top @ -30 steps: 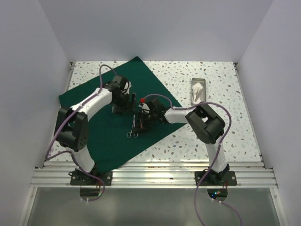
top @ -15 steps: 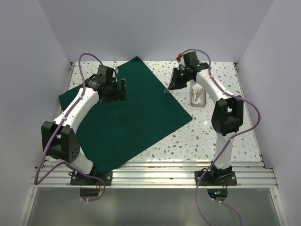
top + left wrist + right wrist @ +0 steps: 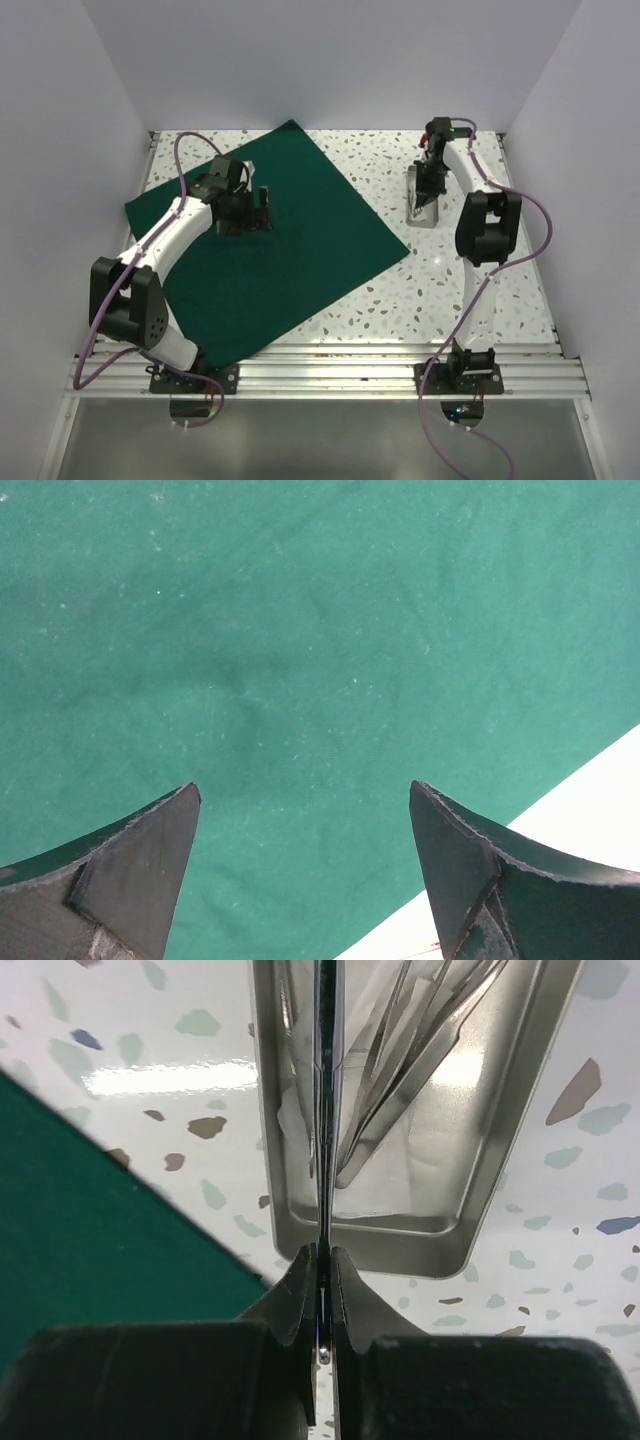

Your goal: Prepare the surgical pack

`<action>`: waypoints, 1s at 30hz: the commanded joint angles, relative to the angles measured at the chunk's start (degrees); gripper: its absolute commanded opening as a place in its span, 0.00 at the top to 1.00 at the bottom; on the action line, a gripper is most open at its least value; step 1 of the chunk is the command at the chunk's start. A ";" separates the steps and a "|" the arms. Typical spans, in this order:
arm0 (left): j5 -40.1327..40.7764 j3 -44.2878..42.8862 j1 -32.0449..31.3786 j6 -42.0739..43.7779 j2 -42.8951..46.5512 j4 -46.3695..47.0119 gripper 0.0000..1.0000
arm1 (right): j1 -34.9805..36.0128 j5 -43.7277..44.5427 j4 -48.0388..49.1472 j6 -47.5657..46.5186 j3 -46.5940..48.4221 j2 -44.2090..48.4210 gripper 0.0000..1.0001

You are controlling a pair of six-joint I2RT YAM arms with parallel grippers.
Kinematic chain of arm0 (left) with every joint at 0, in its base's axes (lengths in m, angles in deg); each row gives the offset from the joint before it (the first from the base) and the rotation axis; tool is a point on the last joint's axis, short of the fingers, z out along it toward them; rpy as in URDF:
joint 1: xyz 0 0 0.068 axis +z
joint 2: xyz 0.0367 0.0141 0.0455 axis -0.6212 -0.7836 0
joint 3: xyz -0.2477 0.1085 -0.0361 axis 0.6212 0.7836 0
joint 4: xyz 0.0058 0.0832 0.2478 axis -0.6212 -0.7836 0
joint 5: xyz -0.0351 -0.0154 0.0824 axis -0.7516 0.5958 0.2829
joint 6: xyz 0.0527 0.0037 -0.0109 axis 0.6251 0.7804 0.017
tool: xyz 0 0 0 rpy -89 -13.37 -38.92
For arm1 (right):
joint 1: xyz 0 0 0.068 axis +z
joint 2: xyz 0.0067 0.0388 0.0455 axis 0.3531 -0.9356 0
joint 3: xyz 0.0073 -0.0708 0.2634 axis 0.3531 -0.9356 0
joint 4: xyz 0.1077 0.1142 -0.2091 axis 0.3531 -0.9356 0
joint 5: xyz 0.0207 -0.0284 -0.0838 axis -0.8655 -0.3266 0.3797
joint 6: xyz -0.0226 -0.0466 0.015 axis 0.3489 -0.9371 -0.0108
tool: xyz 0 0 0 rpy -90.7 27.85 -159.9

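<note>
- Speckled tabletop is partly covered by green cloth.
- Left hand is held released above it.
- Steel instrument is clenched by right hand over silver tray.

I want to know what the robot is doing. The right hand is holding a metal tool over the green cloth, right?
Not quite. The right hand does hold a thin metal tool, but over the silver tray, not the green cloth. The right wrist view shows it.

Bare cloth offers free passage; instruments crowd the tray.
</note>
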 commanded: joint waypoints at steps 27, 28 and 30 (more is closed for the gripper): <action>-3.36 -0.01 0.37 0.81 -1.34 1.24 0.12 | -3.14 1.87 2.43 -3.21 7.48 -5.47 0.58; -3.36 0.08 0.37 0.72 -1.34 1.16 0.12 | -3.22 2.93 2.70 -3.21 6.43 -4.68 0.58; -3.53 0.17 0.37 0.64 -1.25 1.07 0.13 | -3.14 5.04 3.05 -3.21 5.89 -3.19 0.58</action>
